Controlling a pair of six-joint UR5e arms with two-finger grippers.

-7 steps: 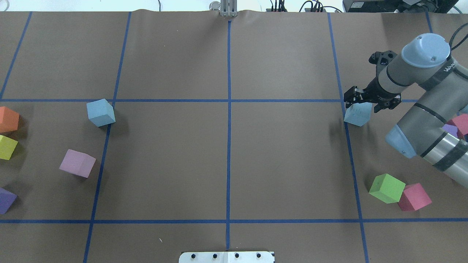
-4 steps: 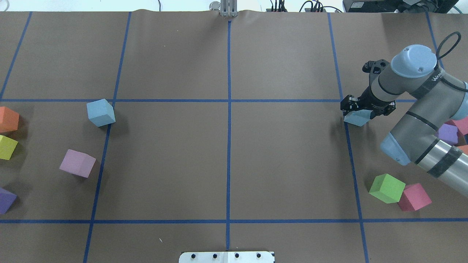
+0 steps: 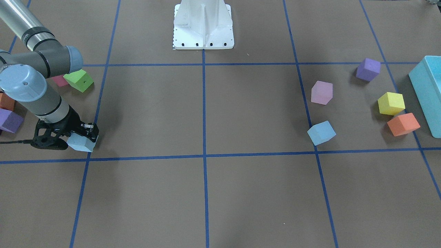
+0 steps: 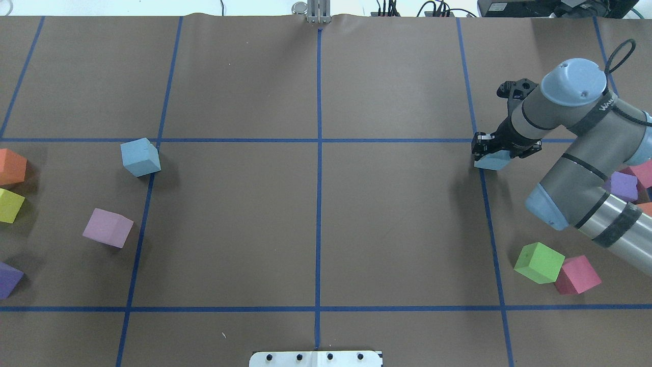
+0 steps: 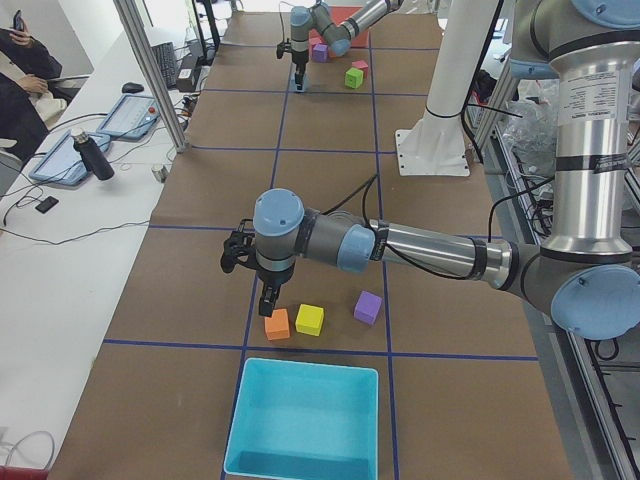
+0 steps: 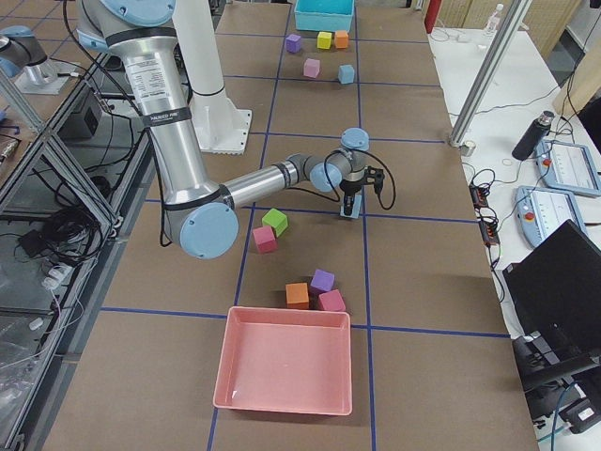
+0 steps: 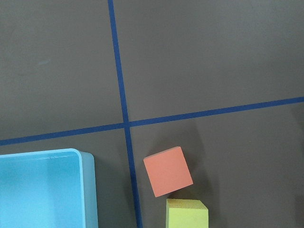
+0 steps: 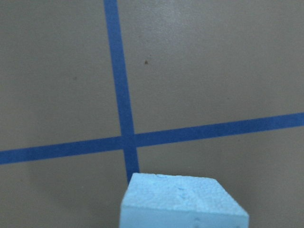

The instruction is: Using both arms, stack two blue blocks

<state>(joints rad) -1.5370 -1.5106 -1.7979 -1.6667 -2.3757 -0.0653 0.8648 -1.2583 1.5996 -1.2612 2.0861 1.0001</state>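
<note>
One pale blue block [image 4: 490,162] sits between the fingers of my right gripper [image 4: 501,153], on the right side of the table beside a tape line. The gripper looks shut on it. The block also shows in the front-facing view [image 3: 82,143] and fills the bottom of the right wrist view [image 8: 183,202]. The other blue block [image 4: 140,157] lies free on the left side, also seen from the front [image 3: 321,132]. My left gripper [image 5: 268,297] shows only in the exterior left view, above an orange cube [image 5: 277,323]. I cannot tell whether it is open or shut.
On the left are a lilac cube [image 4: 108,228], an orange cube [image 4: 10,166], a yellow cube [image 4: 9,205] and a purple cube [image 4: 7,279], with a turquoise box [image 3: 427,89] beyond. On the right are a green cube [image 4: 539,262], a pink cube [image 4: 577,275] and a pink tray [image 6: 286,371].
My right arm has swung left and come down over the right blue block. The fingers have closed in on it, and the block has shifted slightly left.
</note>
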